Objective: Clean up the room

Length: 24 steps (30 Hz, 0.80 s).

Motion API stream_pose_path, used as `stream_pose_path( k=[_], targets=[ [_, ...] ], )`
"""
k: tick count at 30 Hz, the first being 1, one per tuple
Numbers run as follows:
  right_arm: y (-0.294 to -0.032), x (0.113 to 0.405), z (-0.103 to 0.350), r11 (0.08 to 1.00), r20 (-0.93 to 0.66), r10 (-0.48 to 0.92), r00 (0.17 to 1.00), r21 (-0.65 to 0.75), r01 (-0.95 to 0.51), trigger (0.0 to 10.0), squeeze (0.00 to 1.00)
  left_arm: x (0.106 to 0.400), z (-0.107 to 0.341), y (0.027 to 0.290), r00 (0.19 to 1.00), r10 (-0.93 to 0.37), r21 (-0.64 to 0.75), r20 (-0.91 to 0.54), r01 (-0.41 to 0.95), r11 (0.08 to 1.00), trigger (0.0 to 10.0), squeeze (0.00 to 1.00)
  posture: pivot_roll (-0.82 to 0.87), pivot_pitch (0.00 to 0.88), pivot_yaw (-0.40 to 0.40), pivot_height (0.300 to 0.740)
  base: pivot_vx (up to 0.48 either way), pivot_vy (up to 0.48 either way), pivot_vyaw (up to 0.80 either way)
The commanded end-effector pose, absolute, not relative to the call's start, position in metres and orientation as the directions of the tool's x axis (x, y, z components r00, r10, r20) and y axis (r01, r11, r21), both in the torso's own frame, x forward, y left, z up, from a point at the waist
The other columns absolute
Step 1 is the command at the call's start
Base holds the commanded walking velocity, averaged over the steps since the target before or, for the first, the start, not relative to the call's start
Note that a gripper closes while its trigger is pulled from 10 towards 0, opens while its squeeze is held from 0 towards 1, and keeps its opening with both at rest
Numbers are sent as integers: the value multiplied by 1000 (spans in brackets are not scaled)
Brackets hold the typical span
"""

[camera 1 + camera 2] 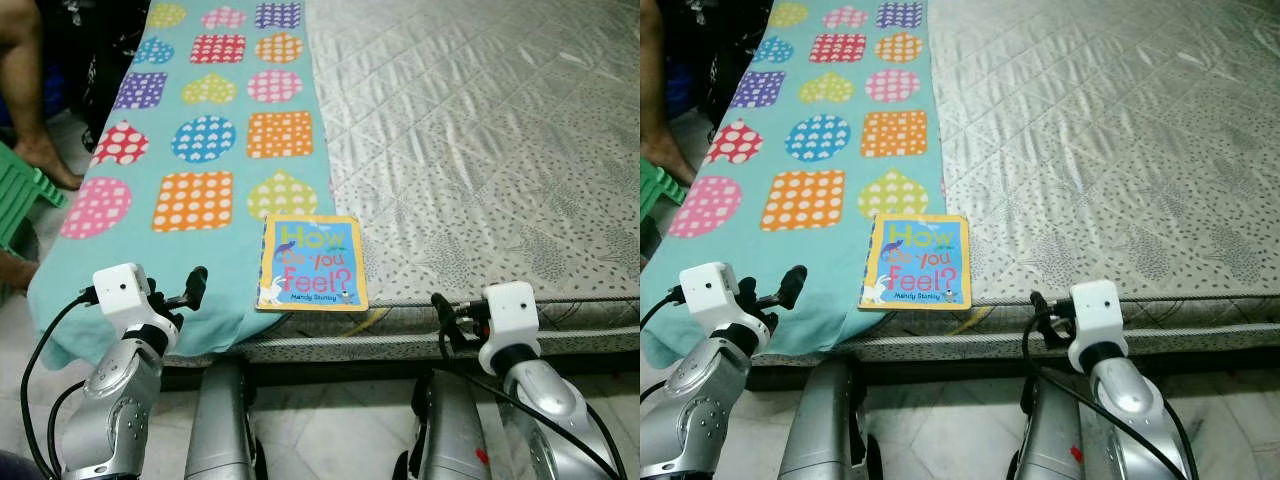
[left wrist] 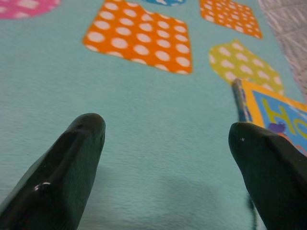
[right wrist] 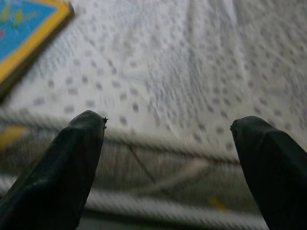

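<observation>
Left eye view. I stand at the bed (image 1: 480, 120) edge. The step in hand, as I judge it, is the approach to the book (image 1: 311, 262), the one loose item to tidy. It lies flat near the bed's front edge, straddling the seam between the teal blanket (image 1: 235, 235) and the grey quilted mattress cover (image 1: 500, 150). My left jaws (image 1: 190, 288) are raised over the blanket's front edge, just beside the book; my right jaws (image 1: 445, 318) hover at the mattress rim, further from it. A person's leg (image 1: 30, 90) and a green stool (image 1: 22, 195) stand on the floor to the left.

Right eye view. Same layout. The book is a thick-paged board type: rigid, square-cornered, glossy blue cover with a yellow border. I judge it will not flex when pinched.

Left wrist view. My left jaws are released, fingers (image 2: 72, 158) wide apart above the blanket. The blanket is soft fleece with dotted patches in orange and yellow-green. The book's corner sits beside one finger.

Right wrist view. My right jaws are likewise released, holding nothing. The cover beneath is thin, speckled and stitched, with a corded rim.

Next move, in my judgement: shift the left jaws toward the book's near edge, straddle that edge, and close. The soft fleece may yield underneath.
</observation>
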State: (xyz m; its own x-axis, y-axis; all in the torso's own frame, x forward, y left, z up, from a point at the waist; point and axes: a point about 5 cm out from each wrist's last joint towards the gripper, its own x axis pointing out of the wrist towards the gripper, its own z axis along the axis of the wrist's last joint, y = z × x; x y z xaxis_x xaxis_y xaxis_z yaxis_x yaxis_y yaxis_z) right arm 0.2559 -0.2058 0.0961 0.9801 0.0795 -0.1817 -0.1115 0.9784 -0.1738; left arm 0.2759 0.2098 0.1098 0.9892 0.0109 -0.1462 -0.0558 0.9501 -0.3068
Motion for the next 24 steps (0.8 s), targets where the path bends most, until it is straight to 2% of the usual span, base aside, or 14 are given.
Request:
stream_pose_path(
  k=[1, 15, 20, 24],
  targets=[
    [-210, 249, 96, 978, -195, 74, 978, -176, -109, 10000, 0, 274, 112, 204, 989, -16, -314, -149, -32, 949, 10000, 0, -115, 297, -4, 524, 0, 0, 0],
    [-213, 215, 94, 977, -265, 68, 962, -180, -118, 10000, 0, 274, 119, 183, 983, -105, -351, -153, 45, 935, 10000, 0, -148, 382, -20, 524, 0, 0, 0],
    [-213, 208, 96, 977, -282, 62, 957, -181, -116, 10000, 0, 290, 126, 185, 986, -89, -370, -142, 30, 928, 10000, 0, -166, 402, -25, 524, 0, 0, 0],
    [-213, 206, 97, 976, -290, 60, 955, -184, -117, 10000, 0, 304, 139, 175, 988, -122, -407, -97, 73, 910, 10000, 0, -169, 404, -24, 524, 0, 0, 0]
  ],
)
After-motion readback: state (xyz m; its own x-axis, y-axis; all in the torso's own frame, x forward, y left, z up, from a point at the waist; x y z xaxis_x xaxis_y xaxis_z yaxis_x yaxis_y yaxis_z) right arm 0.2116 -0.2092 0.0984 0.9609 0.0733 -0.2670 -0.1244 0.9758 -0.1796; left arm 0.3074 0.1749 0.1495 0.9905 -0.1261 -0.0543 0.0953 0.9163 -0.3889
